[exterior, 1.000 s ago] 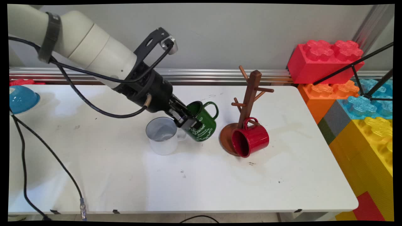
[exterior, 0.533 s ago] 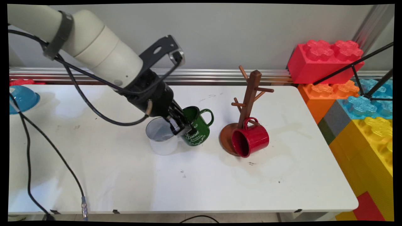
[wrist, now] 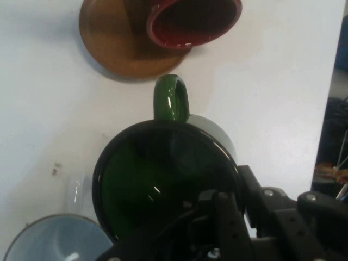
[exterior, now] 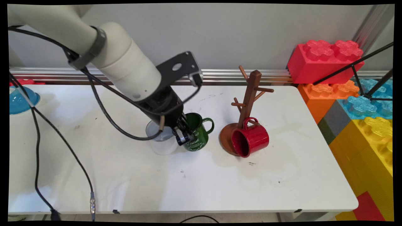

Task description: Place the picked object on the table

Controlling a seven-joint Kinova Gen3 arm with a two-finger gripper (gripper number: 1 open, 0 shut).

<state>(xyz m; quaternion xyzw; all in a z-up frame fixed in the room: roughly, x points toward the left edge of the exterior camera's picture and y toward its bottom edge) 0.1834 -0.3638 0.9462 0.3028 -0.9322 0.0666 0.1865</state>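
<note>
Green mug (exterior: pixel 196 133), enamel, white script lettering on its side, was held upright above the white table (exterior: pixel 188 182) near the middle; its handle pointed toward the mug tree (exterior: pixel 248 103); its dark rim was pinched by the black gripper (exterior: pixel 183 135), one finger inside the cup and one outside against the wall, jaws closed on that rim; in the hand view the mug's (wrist: pixel 163 185) open mouth filled the centre, with the gripper (wrist: pixel 217 217) linkage over its near edge.

White mug (exterior: pixel 161 142), upright, just beside the green one on the arm's side, partly hidden by the wrist; contact between the two could not be told.

Wooden mug tree, brown, round base, pegs bare but for a low one; red mug (exterior: pixel 250 140) hung from that one by its handle, mouth toward the near edge.

Blue bowl (exterior: pixel 20 100) at the far left edge; large coloured toy blocks (exterior: pixel 348 94) stacked beyond the right end.
</note>
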